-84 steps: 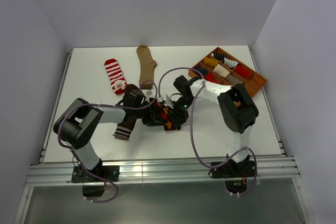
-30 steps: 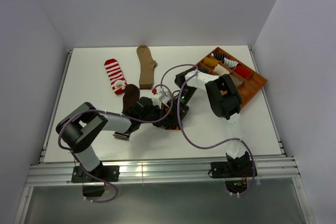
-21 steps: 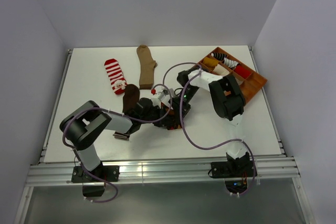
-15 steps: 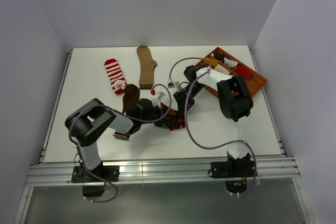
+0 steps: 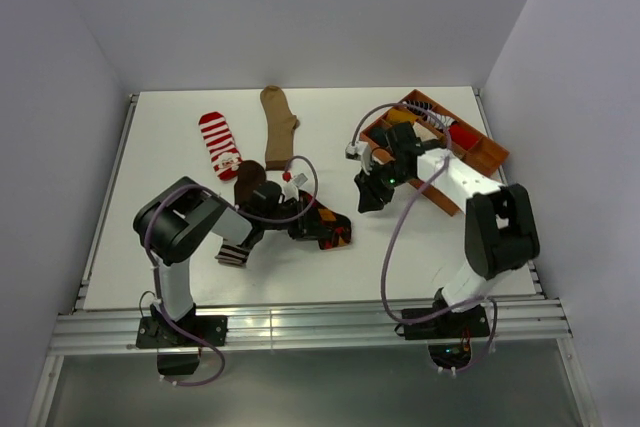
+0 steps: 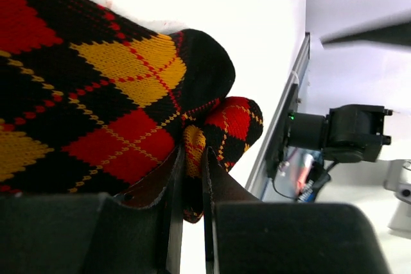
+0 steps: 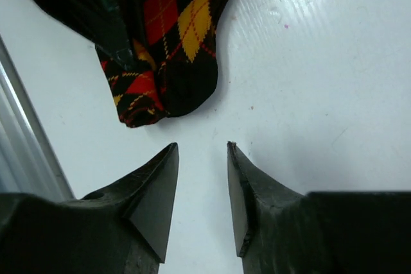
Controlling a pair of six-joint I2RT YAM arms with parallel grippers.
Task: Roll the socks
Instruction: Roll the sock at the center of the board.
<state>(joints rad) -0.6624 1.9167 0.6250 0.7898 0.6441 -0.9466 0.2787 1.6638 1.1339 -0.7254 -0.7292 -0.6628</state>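
Observation:
The black argyle sock (image 5: 328, 229) with red and yellow diamonds lies bunched just left of the table's middle. My left gripper (image 5: 300, 224) is shut on a fold of it; in the left wrist view that fold of the argyle sock (image 6: 96, 94) sits pinched at my left gripper (image 6: 191, 155). My right gripper (image 5: 367, 197) hangs open and empty to the right of the argyle sock (image 7: 173, 36), its tips (image 7: 202, 149) a short way off the toe. A dark brown sock (image 5: 247, 181) lies partly under my left arm. A tan sock (image 5: 277, 127) and a red-and-white striped sock (image 5: 218, 145) lie flat at the back.
A brown divided tray (image 5: 485, 157) holding several rolled socks stands at the back right, just behind my right arm. The table's metal front rail (image 5: 300, 327) runs along the near edge.
My right gripper has let go of the argyle sock, opened and drawn away to the right toward the tray. My left gripper has kept its hold, shifting slightly right.

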